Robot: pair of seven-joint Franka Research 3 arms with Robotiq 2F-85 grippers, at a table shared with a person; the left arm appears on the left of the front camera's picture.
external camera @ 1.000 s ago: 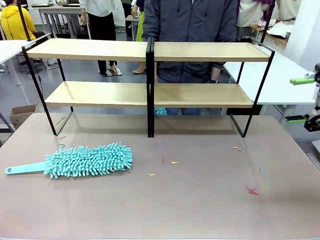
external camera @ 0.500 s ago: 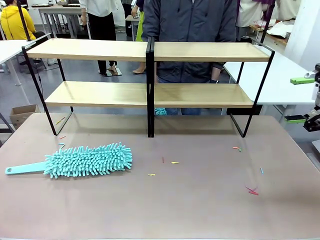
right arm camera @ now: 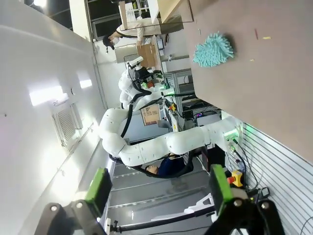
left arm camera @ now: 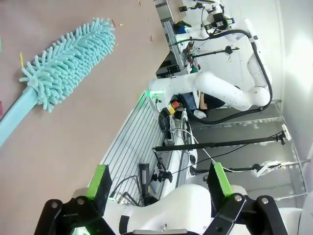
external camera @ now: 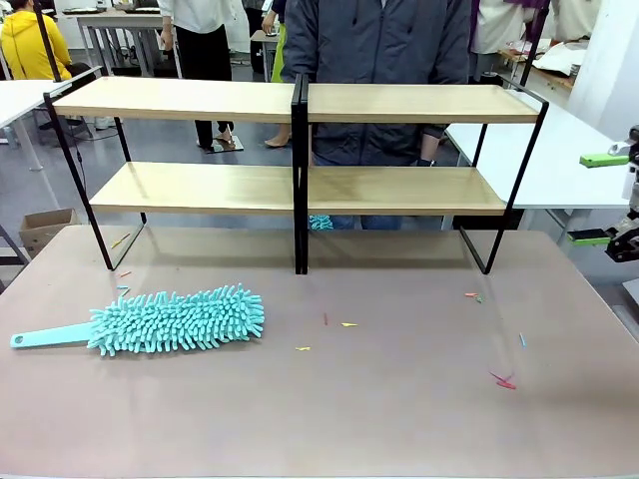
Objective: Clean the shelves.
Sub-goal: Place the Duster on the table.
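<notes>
Nothing has shifted since the earlier frame. Front: the shelves (external camera: 298, 145) are standing along the bench's (external camera: 399, 399) far edge, the teal duster (external camera: 170, 319) is lying near the left edge, and the right gripper (external camera: 607, 198) is hanging off the right edge. Left wrist: left gripper (left arm camera: 159, 183), jaws spread wide, empty, duster beyond. Right wrist: jaws gaping, empty.

My front camera looks across the table (external camera: 399, 399) toward the shelves (external camera: 300, 180) at its far side. Both my wrist cameras sit rolled sideways, well back from the table edge, and share the teal duster (left arm camera: 68, 58) with the front view.
</notes>
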